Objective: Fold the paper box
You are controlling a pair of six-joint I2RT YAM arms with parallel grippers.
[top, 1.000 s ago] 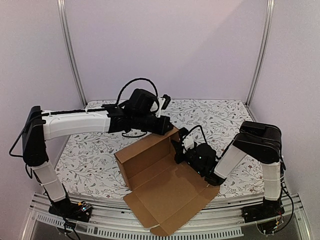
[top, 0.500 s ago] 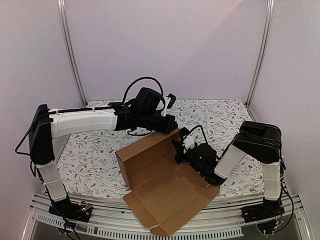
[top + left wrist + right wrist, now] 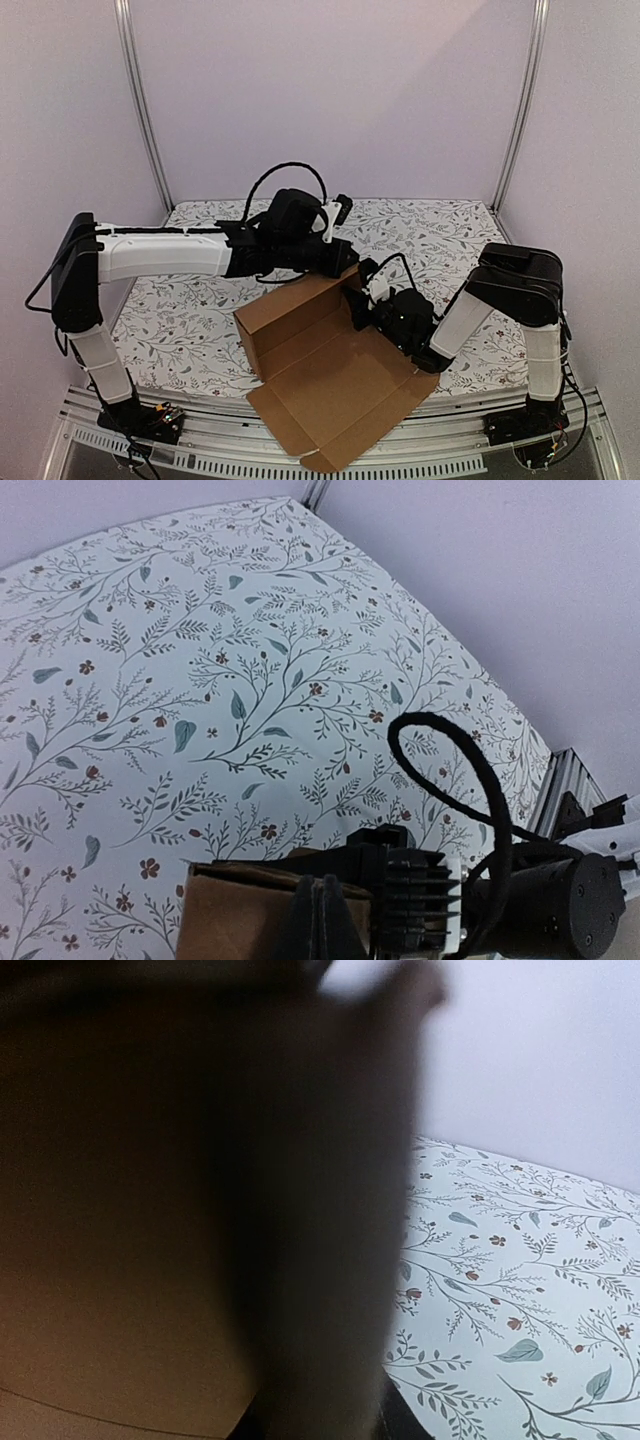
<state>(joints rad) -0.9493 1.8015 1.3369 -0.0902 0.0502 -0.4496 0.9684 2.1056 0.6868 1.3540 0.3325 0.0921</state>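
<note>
The paper box [image 3: 325, 375] is brown cardboard, half folded, with its back wall [image 3: 290, 305] raised and a wide flat panel reaching to the table's near edge. My left gripper [image 3: 345, 258] sits at the top right corner of the raised wall. In the left wrist view its fingers [image 3: 322, 920] are pressed together over the cardboard [image 3: 240, 915]. My right gripper [image 3: 358, 298] is against the box's right end, just below the left gripper. Cardboard [image 3: 180, 1210] covers much of the right wrist view and hides most of those fingers.
The table [image 3: 180, 320] has a white cloth with a leaf and flower print. Metal frame posts [image 3: 140, 110] stand at the back corners before pale walls. The right gripper's black body [image 3: 415, 900] and a looping black cable [image 3: 480, 780] are close to my left fingers.
My left arm has reached further right and lowered onto the back wall's right corner. The back wall has shifted slightly. The right arm has barely moved.
</note>
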